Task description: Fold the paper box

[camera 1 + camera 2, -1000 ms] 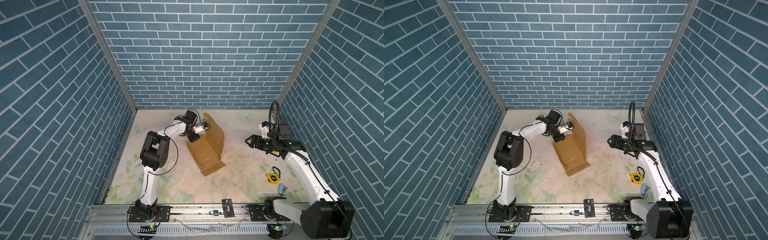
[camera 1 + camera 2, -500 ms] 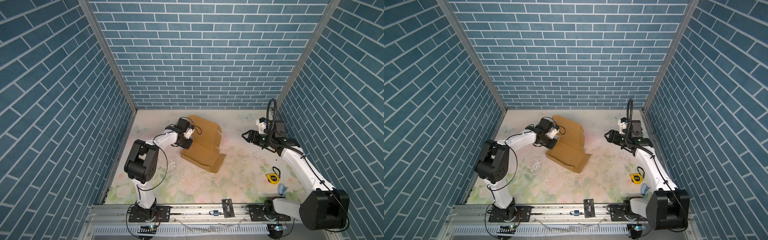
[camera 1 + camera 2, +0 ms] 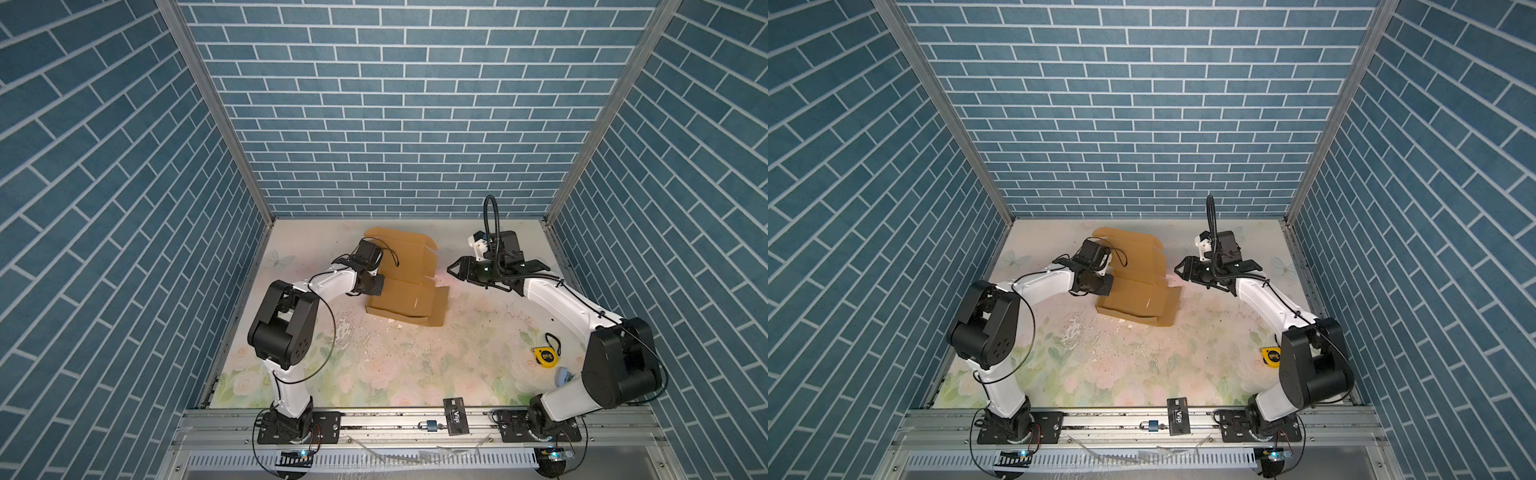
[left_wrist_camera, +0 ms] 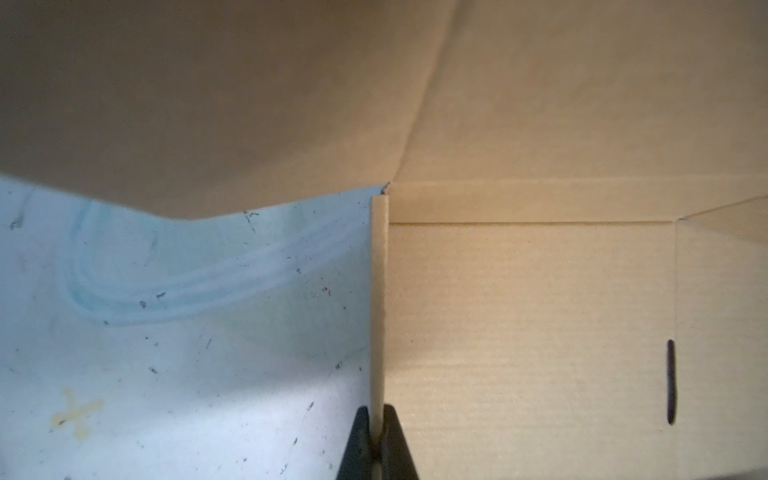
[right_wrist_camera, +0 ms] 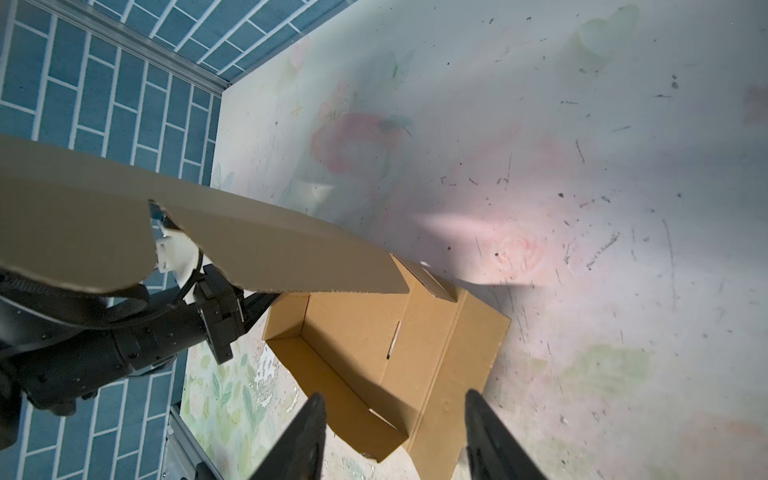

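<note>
Found the box (image 3: 405,297) to be plain tan corrugated cardboard, matt, with fine ribbing showing through its faces and raw, slightly ragged cut edges. Saw a smooth table (image 3: 415,365) top printed with pale flowers, scuffed, speckled and flaked in patches. Noted walls (image 3: 395,104) of matt blue brick pattern, framed by brushed grey metal posts (image 3: 216,112). Noted the same dull metal in the front rail (image 3: 374,419). Took the arm shells (image 3: 557,299) for glossy white plastic, the joints (image 3: 286,328) for satin black. Made out matt black fingers (image 5: 305,432) on the right gripper (image 5: 395,424), and a yellow plastic tape measure (image 3: 545,357).
</note>
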`<state>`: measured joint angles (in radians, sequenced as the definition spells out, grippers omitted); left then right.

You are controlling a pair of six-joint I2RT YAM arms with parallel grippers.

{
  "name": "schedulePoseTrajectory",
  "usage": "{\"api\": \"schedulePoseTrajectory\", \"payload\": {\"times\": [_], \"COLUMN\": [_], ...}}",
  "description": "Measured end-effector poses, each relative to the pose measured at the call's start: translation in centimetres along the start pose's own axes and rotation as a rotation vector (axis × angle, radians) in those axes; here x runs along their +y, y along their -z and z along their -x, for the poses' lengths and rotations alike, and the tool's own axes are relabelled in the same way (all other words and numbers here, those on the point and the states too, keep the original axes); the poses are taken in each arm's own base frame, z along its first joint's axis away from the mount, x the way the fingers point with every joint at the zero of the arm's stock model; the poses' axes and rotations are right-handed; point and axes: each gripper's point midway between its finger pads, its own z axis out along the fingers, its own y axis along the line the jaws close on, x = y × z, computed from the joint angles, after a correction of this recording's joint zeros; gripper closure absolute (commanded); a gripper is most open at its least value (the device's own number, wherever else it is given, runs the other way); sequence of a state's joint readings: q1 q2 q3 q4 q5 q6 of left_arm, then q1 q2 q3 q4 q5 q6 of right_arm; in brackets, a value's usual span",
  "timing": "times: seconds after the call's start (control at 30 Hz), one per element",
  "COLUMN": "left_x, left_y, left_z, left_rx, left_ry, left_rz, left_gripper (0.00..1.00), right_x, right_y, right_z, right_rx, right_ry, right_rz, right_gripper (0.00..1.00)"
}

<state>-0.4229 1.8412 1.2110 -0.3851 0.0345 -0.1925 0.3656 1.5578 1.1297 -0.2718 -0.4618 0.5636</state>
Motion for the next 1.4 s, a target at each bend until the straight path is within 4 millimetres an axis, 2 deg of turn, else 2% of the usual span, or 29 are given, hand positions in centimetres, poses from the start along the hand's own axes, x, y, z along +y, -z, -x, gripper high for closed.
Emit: {"api": "schedulePoseTrajectory", "payload": {"times": [0.1, 0.27, 0.47, 0.5, 0.97, 1.2, 1.4], "left_x": [0.2, 0.3, 0.4, 0.4, 0.4, 0.4, 0.4], "left_y": [0.0, -0.1, -0.1, -0.2, -0.3, -0.2, -0.3], "left_z": [0.1, 0.1, 0.3, 0.3, 0.5, 0.5, 0.4], "left_rx": [-0.006, -0.010, -0.019, -0.021, -0.040, -0.046, -0.050], "left_ry": [0.015, 0.029, 0.033, 0.035, 0.071, 0.081, 0.085], "left_rz": [0.009, 0.015, 0.025, 0.027, 0.024, 0.023, 0.022], "left_gripper": [1.00, 1.00, 1.00, 1.00, 1.00, 1.00, 1.00], "right_x": [-0.2, -0.7, -1.6, -1.7, -2.9, -3.9, -3.4], "right_y": [-1.0, -2.6, -4.6, -5.0, -9.3, -11.2, -12.2], "right_z": [0.4, 0.6, 0.8, 0.9, 2.1, 1.0, 0.2], "right_rx": [0.007, 0.024, 0.056, 0.057, 0.086, 0.121, 0.144], "right_ry": [-0.026, -0.069, -0.120, -0.131, -0.197, -0.239, -0.239], "right_rz": [-0.002, -0.011, -0.026, -0.024, -0.015, -0.015, 0.006], "right_gripper": [0.63, 0.73, 0.99, 1.00, 1.00, 1.00, 1.00]}}
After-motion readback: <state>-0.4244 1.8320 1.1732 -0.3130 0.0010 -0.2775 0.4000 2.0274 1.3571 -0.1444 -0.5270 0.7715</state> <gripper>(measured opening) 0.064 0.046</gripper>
